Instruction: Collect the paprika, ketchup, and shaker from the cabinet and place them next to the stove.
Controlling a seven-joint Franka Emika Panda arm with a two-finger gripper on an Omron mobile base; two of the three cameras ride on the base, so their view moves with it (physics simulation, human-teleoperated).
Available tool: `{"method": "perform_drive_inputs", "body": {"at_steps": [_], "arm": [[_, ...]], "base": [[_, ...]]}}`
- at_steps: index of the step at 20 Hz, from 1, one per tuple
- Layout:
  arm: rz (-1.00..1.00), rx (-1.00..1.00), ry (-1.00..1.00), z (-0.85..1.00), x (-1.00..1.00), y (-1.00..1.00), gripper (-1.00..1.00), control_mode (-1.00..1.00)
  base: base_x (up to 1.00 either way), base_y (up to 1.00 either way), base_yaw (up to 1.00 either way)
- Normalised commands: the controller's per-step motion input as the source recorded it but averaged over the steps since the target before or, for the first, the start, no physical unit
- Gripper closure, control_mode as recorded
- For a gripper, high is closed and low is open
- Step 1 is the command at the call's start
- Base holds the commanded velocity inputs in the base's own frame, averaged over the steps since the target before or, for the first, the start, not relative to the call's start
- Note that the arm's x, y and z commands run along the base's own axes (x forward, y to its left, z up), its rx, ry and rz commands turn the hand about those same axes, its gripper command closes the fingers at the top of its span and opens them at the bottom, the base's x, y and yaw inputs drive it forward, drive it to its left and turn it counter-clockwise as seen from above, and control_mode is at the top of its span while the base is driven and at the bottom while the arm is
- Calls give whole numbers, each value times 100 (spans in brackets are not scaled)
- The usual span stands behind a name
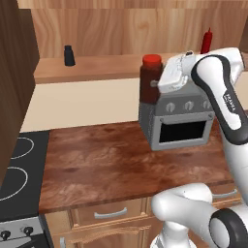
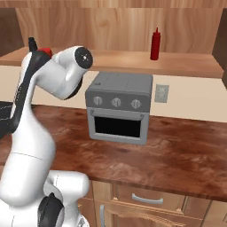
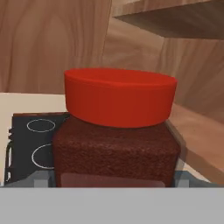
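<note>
The paprika [image 1: 150, 82], a dark brown jar with a red cap, hangs in the air in front of the cabinet shelf [image 1: 101, 68], with my gripper [image 1: 154, 86] shut on its sides. The jar [image 3: 116, 153] sits upright between the fingertips in the hand view. Its red cap [image 2: 46, 52] peeks from behind my arm. The black shaker [image 1: 69, 55] stands at the shelf's left. To the right on the shelf stands the red ketchup bottle [image 1: 206, 40] [image 2: 155, 44]. The black stove [image 1: 17, 167] [image 3: 30, 144] lies at the counter's left end.
A grey toaster oven [image 1: 181, 121] [image 2: 119, 108] stands on the wooden counter [image 1: 106, 164] just below and right of the held jar. A dark cabinet side [image 1: 14, 72] rises at the left. Drawers with metal handles [image 1: 111, 213] run under the counter.
</note>
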Motion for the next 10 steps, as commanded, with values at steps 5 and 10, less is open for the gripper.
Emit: {"method": "perform_drive_inputs", "body": {"at_steps": [5,10], "arm": [[39,0,0,-70,-65,57,100,-100],[32,-2,0,-62,-39,60,100,-100]], "base": [[0,0,0],[0,0,0]]}}
